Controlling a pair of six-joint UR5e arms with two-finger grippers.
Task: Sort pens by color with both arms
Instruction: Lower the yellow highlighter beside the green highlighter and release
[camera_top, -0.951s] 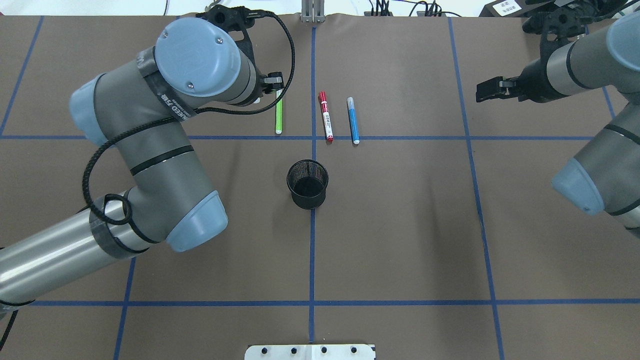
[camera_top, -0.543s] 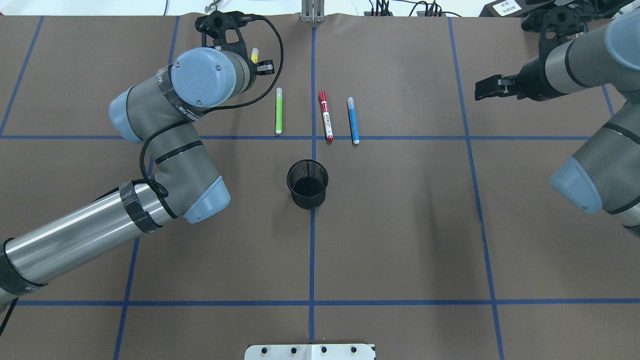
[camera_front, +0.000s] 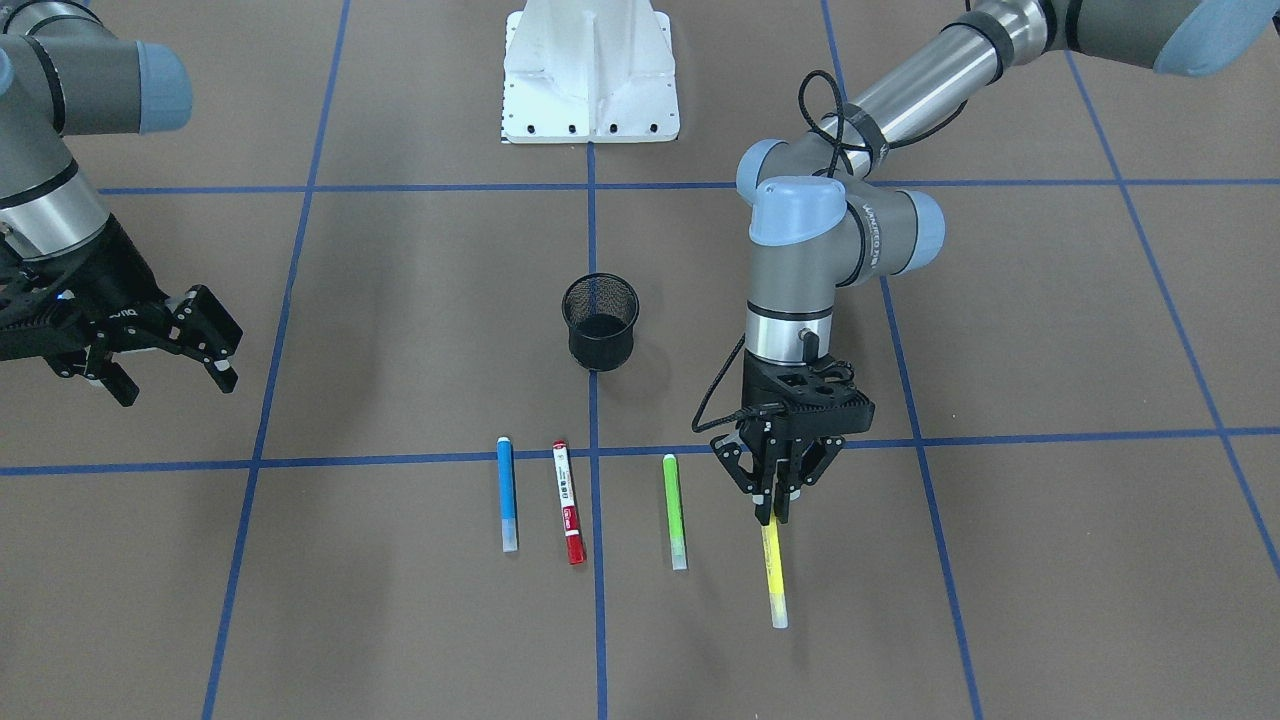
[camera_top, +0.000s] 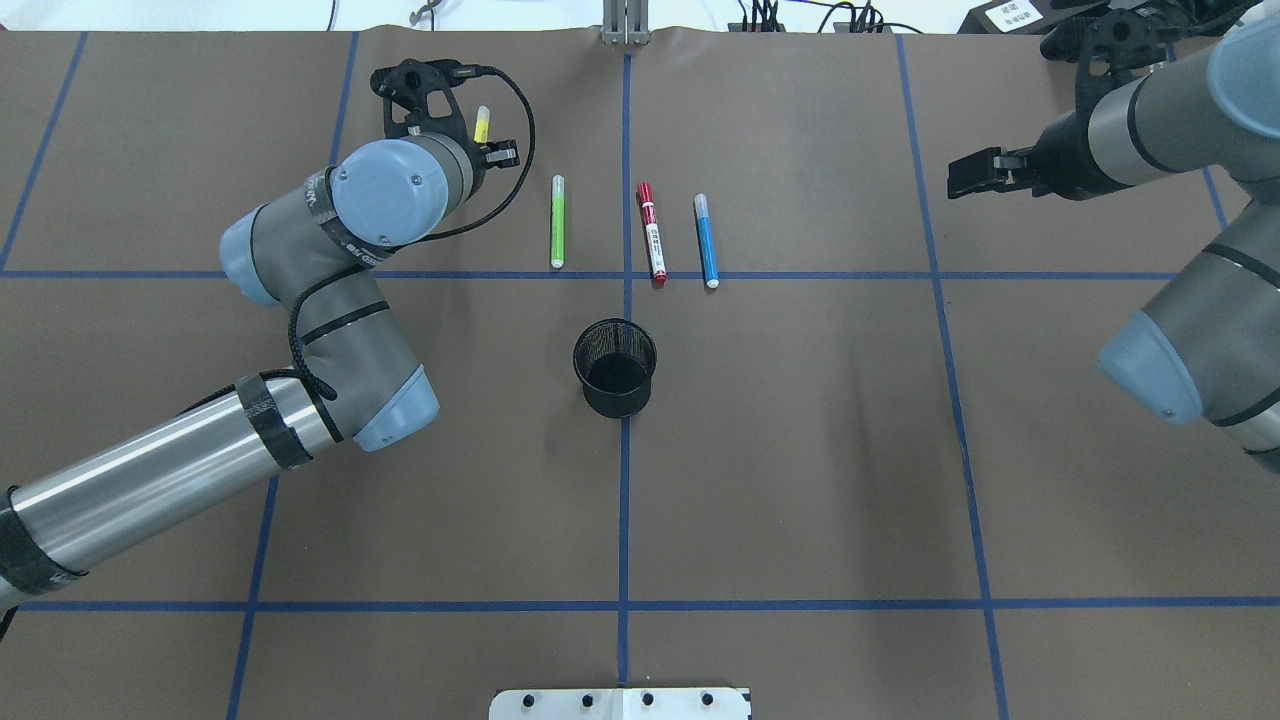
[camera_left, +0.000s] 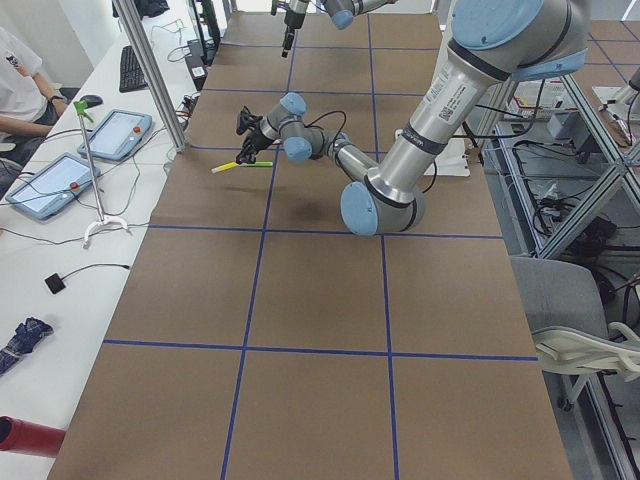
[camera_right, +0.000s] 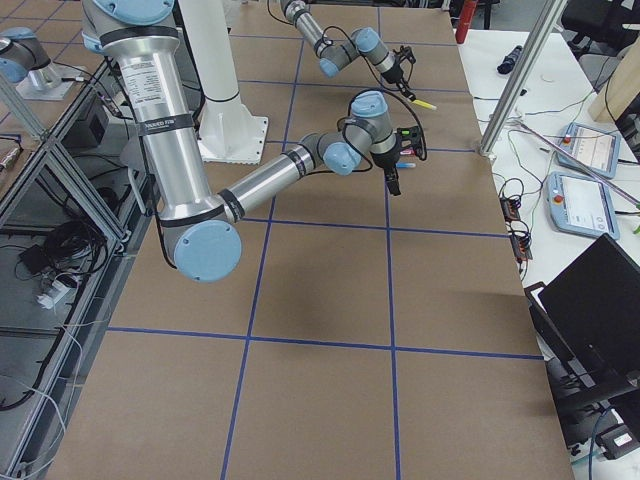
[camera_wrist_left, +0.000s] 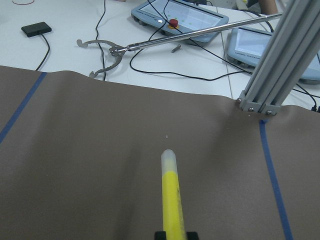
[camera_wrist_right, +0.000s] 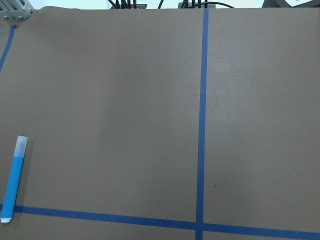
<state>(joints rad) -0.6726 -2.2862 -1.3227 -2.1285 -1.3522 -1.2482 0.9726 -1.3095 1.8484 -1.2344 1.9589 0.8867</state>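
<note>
Left end effector (camera_front: 772, 515) is clenched on one end of the yellow pen (camera_front: 774, 585). The pen's long axis runs straight out past the fingertips, away from the robot base, roughly parallel to the three pens lying on the bench (camera_front: 1000, 600).

Green pen (camera_front: 675, 510) lies just beside this end effector, on its right-arm side. Red-and-white pen (camera_front: 568, 502) and blue pen (camera_front: 507, 493) lie further that way.

Right end effector (camera_front: 178, 385) is released and empty, well apart from the blue pen, its nearest.

Cannot tell whether the yellow pen's tip clears the bench.
</note>
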